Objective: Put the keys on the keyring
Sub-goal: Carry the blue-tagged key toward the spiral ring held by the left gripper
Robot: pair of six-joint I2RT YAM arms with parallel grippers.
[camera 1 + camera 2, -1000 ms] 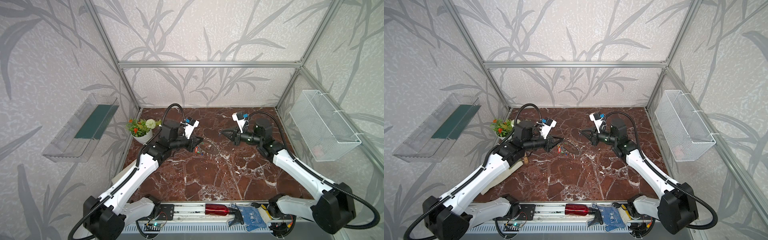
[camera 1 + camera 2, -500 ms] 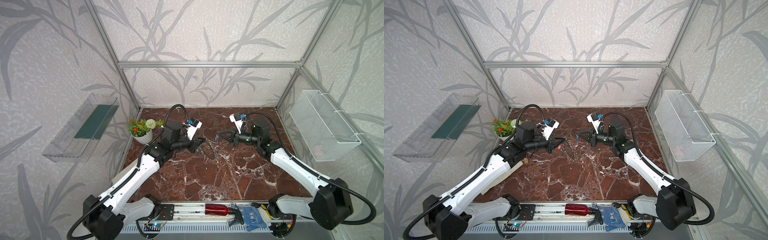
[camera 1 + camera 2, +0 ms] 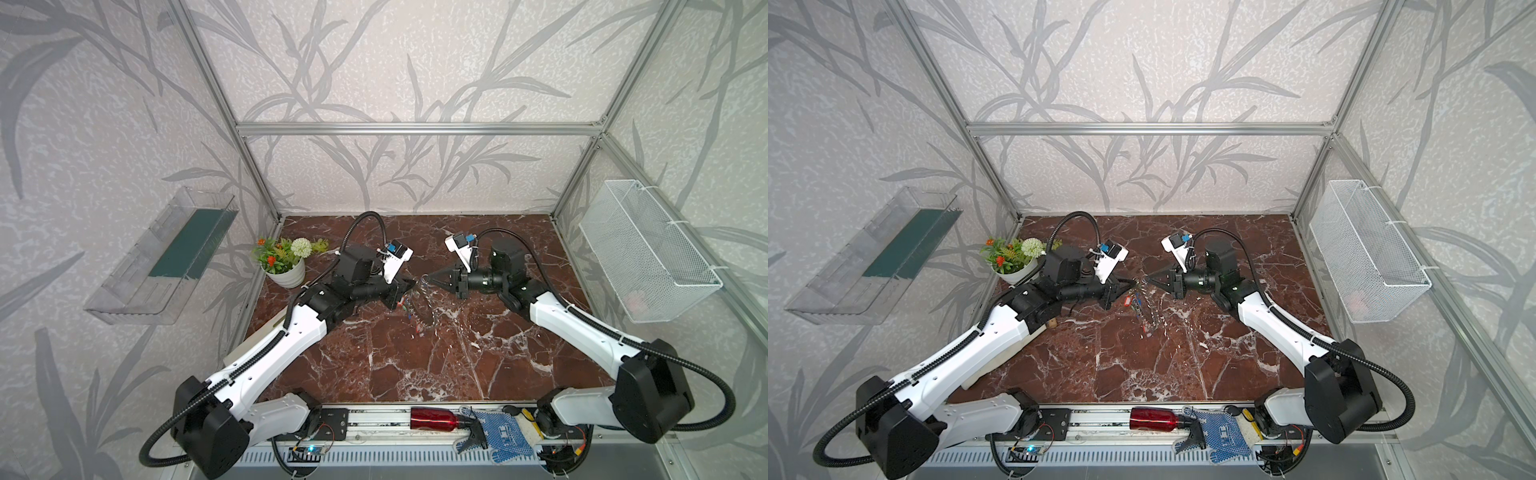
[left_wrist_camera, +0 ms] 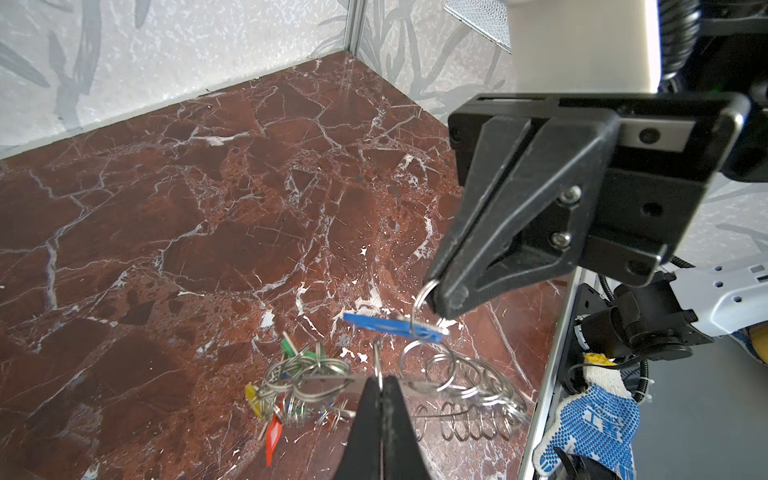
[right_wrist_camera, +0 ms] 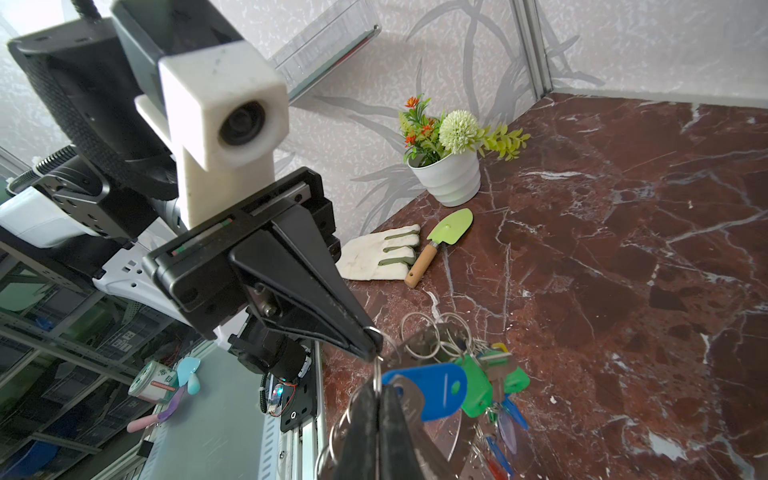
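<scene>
1. A clear plastic shelf (image 3: 166, 253) hangs on the left wall.
2. A white pot of artificial flowers (image 3: 286, 272) stands near the left rear corner of the marble surface (image 3: 415, 365). Just in front of it along the left edge lie a cream glove (image 5: 378, 253) and a green trowel (image 5: 446, 232), side by side.
3. The left gripper (image 3: 409, 284) has its jaws pressed tight together, pinching the rim of the keyring (image 4: 324, 380) among its small clips.
4. The keyring is held up over the middle of the surface, somewhat toward the rear edge. Keys (image 4: 291, 386) with green, yellow and red tags dangle from it in a bunch. Whether the lowest ones touch the marble cannot be told.
5. The right gripper (image 3: 432, 281) is clamped fully closed on the small split ring of the blue-tagged key (image 4: 386, 324). Its tip almost meets the left gripper's. The blue tag hangs just beside the keyring's rim.
6. On the rail along the front edge lie a red bottle (image 3: 432, 417) and a blue-dotted work glove (image 3: 505, 436).
7. A white wire basket (image 3: 648, 253) hangs on the right wall.
</scene>
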